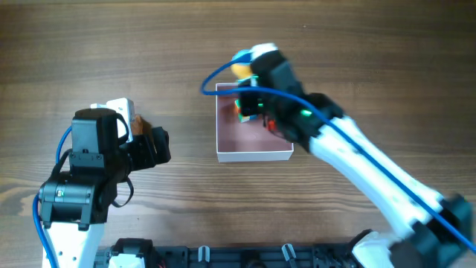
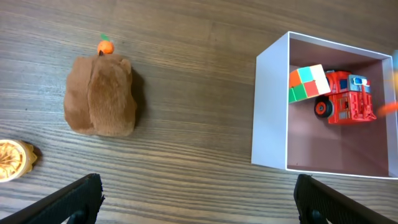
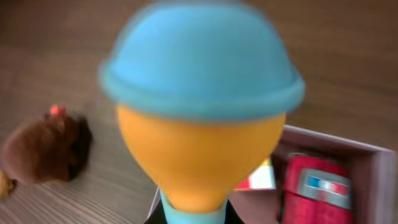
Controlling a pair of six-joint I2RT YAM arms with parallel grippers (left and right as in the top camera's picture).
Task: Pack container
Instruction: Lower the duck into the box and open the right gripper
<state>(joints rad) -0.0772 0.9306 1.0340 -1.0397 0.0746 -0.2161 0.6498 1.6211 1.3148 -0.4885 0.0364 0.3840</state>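
Evidently the right claw (image 1: 253, 71) gripped a blue-capped toy (image 3: 199, 124) above the far wall of the container (image 2: 270, 106) beneath it. Released there, the toy might topple onto the bench (image 2: 186, 62). The left claw (image 2: 198, 193) hung wide.

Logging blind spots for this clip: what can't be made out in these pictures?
1. Right jaws: right wrist view, hidden behind the blurred blue-and-orange toy; overhead, under the arm.
2. Contents of the container: overhead, mostly covered by the right arm.
3. Yellowish round object: left wrist view, cut off by the left edge.
4. The container's far wall: overhead, partly covered by the right arm.
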